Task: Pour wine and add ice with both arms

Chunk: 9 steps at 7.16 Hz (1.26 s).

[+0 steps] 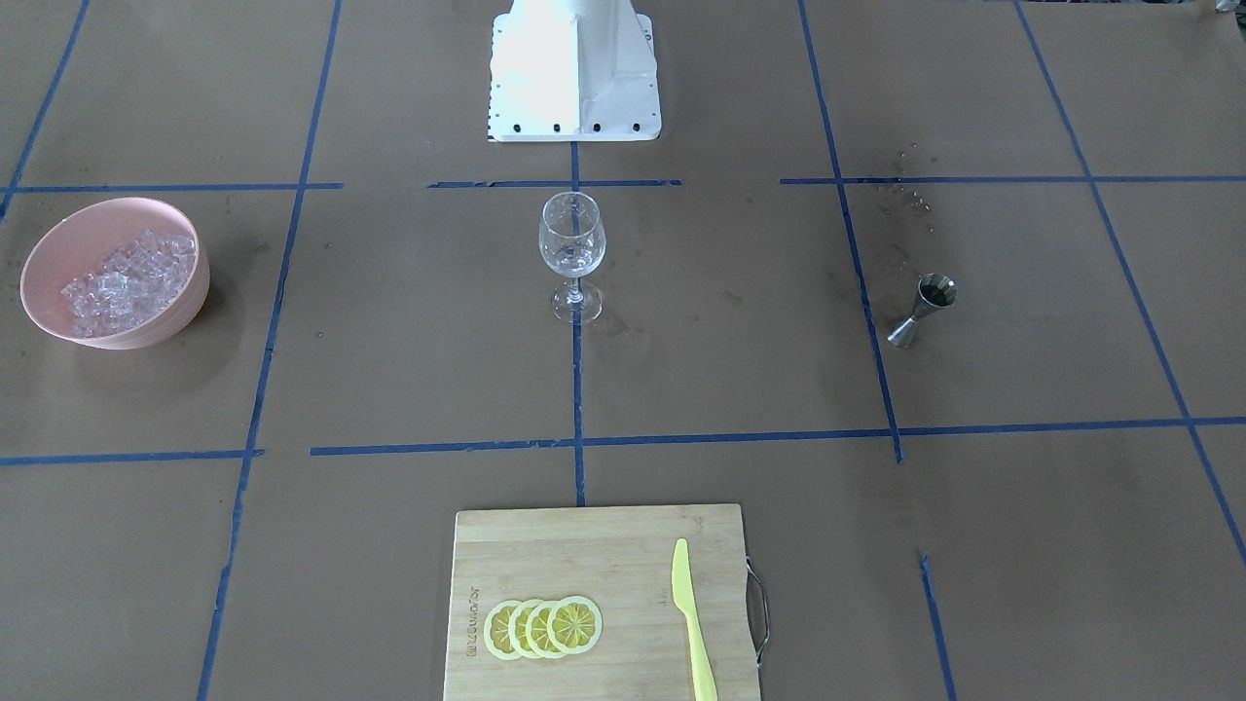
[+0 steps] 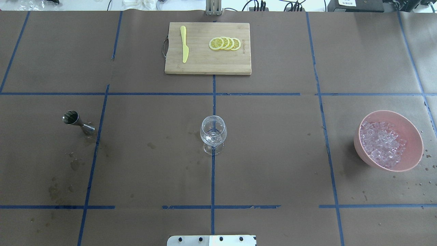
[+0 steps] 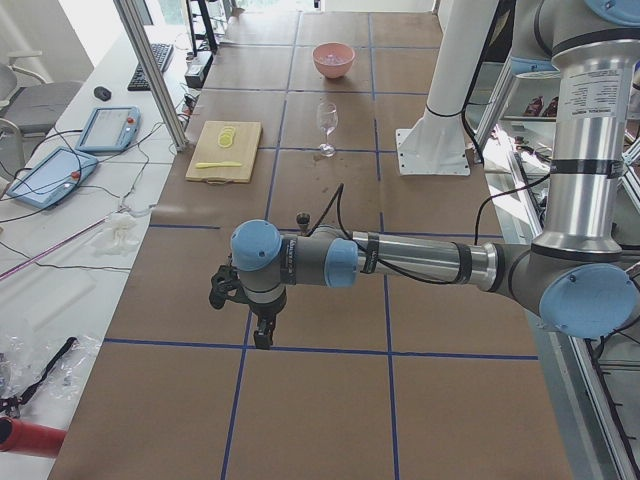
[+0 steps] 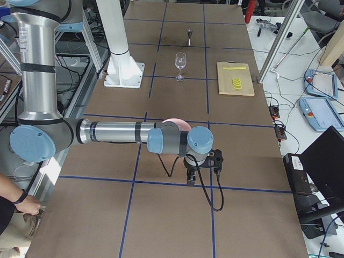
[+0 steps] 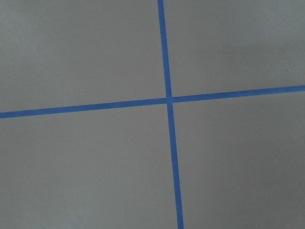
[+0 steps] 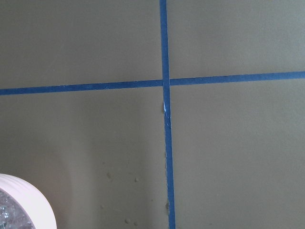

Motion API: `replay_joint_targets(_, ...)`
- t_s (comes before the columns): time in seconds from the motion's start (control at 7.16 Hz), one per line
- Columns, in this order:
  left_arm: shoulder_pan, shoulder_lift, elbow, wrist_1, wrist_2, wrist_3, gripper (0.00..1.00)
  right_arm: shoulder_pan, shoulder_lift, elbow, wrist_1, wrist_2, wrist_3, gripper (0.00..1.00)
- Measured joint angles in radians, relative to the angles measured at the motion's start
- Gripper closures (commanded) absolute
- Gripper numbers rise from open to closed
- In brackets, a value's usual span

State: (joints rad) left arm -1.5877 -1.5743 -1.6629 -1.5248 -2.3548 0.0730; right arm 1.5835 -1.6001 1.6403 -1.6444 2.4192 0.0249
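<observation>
Ice (image 2: 380, 145) in bowl (image 2: 410, 135), possibly wine (image 1: 939, 288) in jigger (image 1: 905, 333)

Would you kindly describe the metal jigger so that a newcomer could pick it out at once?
On the brown table taped into blue squares, start at the wine glass in the middle and look to the robot's left side, opposite the pink bowl of ice. The jigger stands alone beside a tape line. Unlike the clear glass and pink bowl, it is a shiny metal hourglass shape.
</observation>
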Motion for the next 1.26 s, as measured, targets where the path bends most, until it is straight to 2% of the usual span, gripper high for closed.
replay_joint_targets(0.42,0.000,-0.004,-0.014,0.000,0.000,-0.006,0.00,0.004,0.008,0.007,0.001,0.000,0.000,0.00)
replay_joint_targets(0.56,-0.002,-0.006,-0.053,0.002,0.000,-0.010,0.00,0.005,0.010,0.009,0.001,0.000,0.001,0.00)
replay_joint_targets(0.84,-0.005,-0.010,-0.192,0.014,0.001,-0.040,0.00,0.006,0.009,0.019,0.001,0.002,0.003,0.00)
replay_joint_targets(1.26,0.039,-0.012,-0.430,0.012,0.002,-0.272,0.00,0.006,-0.002,0.055,0.000,0.005,0.005,0.00)
